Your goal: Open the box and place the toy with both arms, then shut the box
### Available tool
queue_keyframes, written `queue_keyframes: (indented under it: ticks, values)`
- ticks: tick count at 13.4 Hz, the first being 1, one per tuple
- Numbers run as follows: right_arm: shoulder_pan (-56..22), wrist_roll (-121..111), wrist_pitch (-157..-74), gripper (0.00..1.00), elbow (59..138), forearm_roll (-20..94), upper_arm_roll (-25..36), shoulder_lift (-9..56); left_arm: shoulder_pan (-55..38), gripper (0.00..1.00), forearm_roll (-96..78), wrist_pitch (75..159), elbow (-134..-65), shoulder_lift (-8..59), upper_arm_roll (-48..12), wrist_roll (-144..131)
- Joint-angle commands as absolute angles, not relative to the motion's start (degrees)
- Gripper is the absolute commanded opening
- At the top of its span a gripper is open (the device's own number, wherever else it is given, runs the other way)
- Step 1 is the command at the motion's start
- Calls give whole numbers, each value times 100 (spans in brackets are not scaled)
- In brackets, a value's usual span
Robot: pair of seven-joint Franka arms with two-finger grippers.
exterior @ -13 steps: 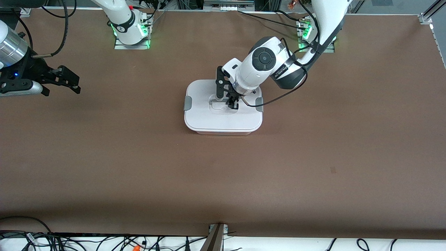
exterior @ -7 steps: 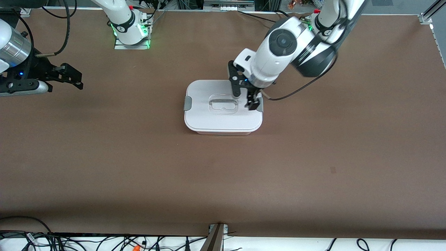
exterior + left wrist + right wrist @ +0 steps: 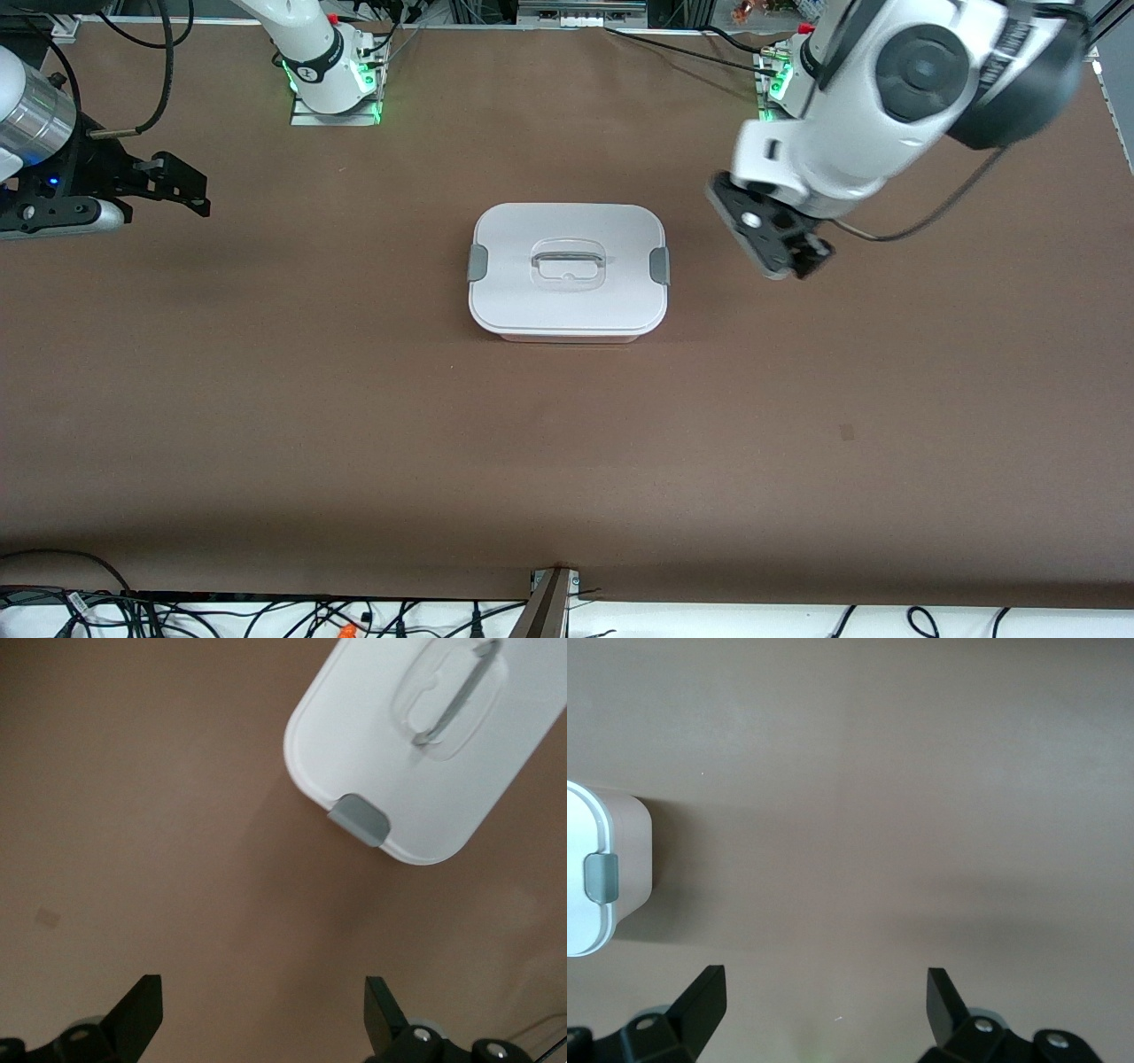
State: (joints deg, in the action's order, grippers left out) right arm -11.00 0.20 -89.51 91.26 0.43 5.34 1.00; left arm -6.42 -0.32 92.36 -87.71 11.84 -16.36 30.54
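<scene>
Right now the box (image 3: 568, 273) sits shut near the middle of the brown table (image 3: 354, 425), its flat white lid (image 3: 567, 301) seated square on the pale tub, a grey clip (image 3: 477, 263) on the end toward the right arm and a second grey clip (image 3: 660, 266) on the end toward the left arm, the recessed handle (image 3: 568, 260) lying untouched in the centre. Whatever is inside cannot be seen with the lid on. Up in the air at the left arm's end, the left gripper (image 3: 780, 252) hangs over bare table just beside the box — wrist bent downward from a big white forearm, fingers spread wide with nothing between them, as the left wrist view confirms with its two dark fingertips (image 3: 142, 1010) well apart and the box (image 3: 425, 744) in sight with one clip (image 3: 359, 818) showing. Over at the other end, the right gripper (image 3: 182, 190) waits above the table's edge region, well apart from the box, pointing straight down — its fingers are parted too, empty, and the right wrist view shows a fingertip (image 3: 700, 1001) over brown surface with the box's end (image 3: 607, 873) and clip (image 3: 602, 878) off in the distance. Cables (image 3: 266, 616) trail along the nearest table edge.
</scene>
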Motion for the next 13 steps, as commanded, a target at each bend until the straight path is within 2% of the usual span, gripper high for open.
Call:
queue_keyframes:
  ticks: [1, 3, 4, 7, 10, 13]
  values:
    - [-1046, -35, -8807, 100, 8965, 27, 501, 158, -686, 100, 123, 9053, -8771, 924, -882, 2971]
    - [-1063, -18, -8807, 100, 8956, 9, 501, 158, -659, 100, 262, 9053, -8806, 748, -354, 2831]
    - [-1063, -18, -8807, 100, 8956, 17, 501, 158, -546, 100, 377, 9070, -8841, 651, -291, 2482]
    - [-1063, -18, -8807, 100, 8956, 35, 501, 167, -396, 100, 369, 9114, -8842, 440, -290, 191]
    - [-1072, -18, -8807, 100, 8956, 35, 501, 158, -343, 100, 247, 9491, -8798, 273, -264, -53]
    - [-1081, -9, -8807, 100, 8956, 53, 492, 158, -211, 100, 10, 9440, -8798, 141, -255, -70]
